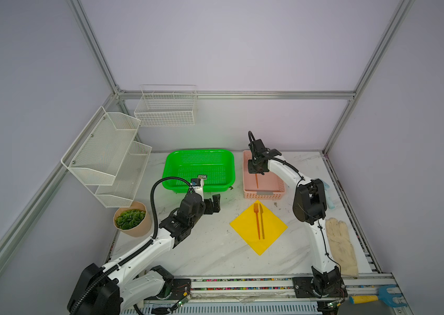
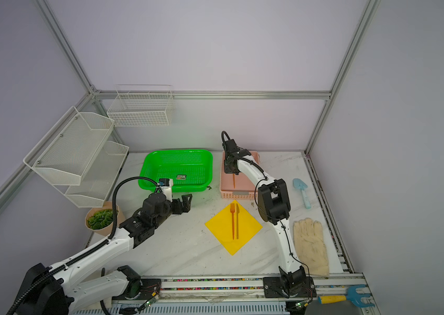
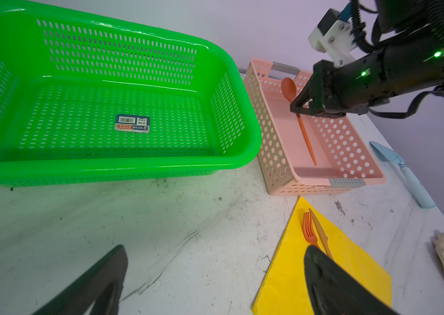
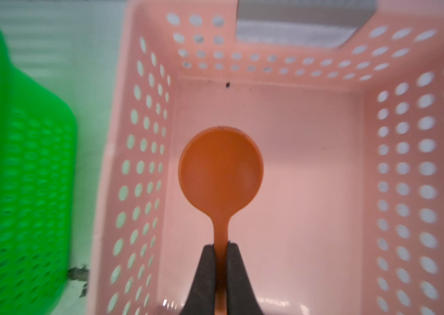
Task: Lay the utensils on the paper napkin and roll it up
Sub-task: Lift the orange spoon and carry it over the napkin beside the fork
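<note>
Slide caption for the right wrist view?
Right gripper shut on the neck of the orange spoon, inside the pink basket.

plastic, paper, cloth

the spoon is smooth plastic. the pink basket is matt perforated plastic, the green basket glossier. the napkin is matt paper. the tabletop is marbled, scuffed. the glove is rough cloth.

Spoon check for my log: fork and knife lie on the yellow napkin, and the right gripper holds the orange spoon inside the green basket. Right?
No: the right wrist view shows the right gripper holding the orange spoon inside the pink basket.
</note>
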Robot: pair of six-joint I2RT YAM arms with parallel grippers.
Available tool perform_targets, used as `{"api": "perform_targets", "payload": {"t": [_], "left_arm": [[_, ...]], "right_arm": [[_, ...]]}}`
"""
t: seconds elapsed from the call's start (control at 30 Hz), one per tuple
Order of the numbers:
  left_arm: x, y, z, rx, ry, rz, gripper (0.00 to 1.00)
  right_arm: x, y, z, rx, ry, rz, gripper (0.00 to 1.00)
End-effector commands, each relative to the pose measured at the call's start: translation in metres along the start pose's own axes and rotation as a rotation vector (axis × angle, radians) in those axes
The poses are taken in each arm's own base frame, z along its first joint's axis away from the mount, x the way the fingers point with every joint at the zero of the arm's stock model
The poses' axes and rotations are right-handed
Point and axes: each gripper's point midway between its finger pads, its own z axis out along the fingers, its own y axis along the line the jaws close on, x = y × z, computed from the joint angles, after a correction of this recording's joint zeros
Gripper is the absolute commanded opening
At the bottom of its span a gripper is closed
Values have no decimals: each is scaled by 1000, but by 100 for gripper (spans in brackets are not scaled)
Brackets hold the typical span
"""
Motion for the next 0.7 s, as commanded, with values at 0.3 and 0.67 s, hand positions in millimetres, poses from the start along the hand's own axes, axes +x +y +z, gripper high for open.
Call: {"api": "perform_targets", "payload": {"t": [0.3,0.67], "left_arm": [[-10,-3,-10,20,-42,-2,100],[-8,-8,-9,42,-28,-17,100]], "right_arm": [[19,-10,-152,-125,-149,98,0],[150,12,-194,-206,-23,114,0]]}}
